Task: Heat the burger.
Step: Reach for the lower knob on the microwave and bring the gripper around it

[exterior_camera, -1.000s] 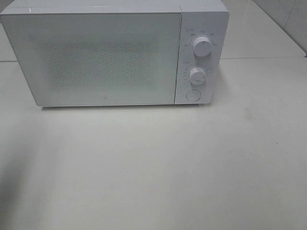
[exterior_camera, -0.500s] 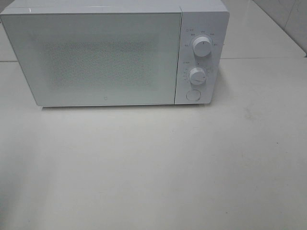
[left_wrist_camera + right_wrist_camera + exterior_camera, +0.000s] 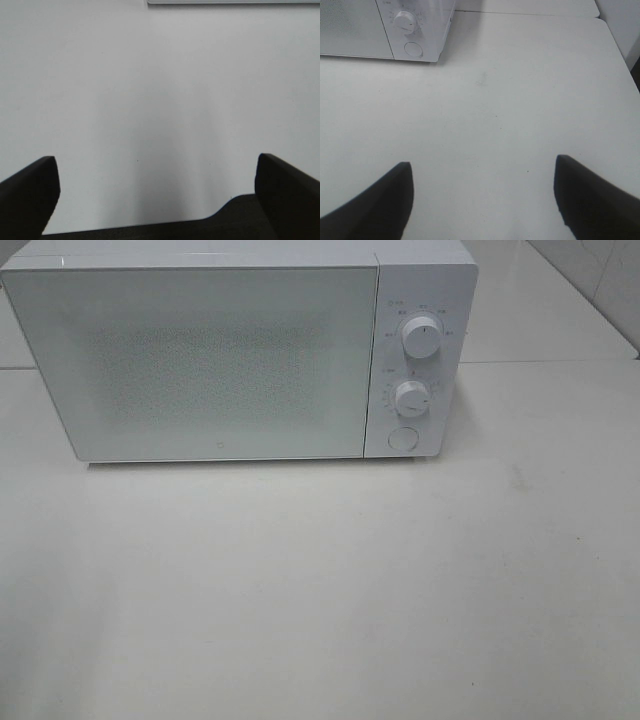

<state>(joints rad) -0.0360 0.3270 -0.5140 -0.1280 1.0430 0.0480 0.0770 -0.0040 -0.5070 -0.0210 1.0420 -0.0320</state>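
The left gripper [image 3: 155, 162] has its 2 fingers spread wide over the white table [image 3: 300, 590], holding nothing; the white microwave [image 3: 200, 360] stands at the back, door shut, 2 knobs [image 3: 422, 338] on its right; the right gripper [image 3: 484, 164] is spread wide too, holding nothing; I cannot tell where the burger is.

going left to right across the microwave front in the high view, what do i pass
door → control panel. The upper knob, lower knob and button sit stacked one above another on the panel, so they have no clear left-to-right order.
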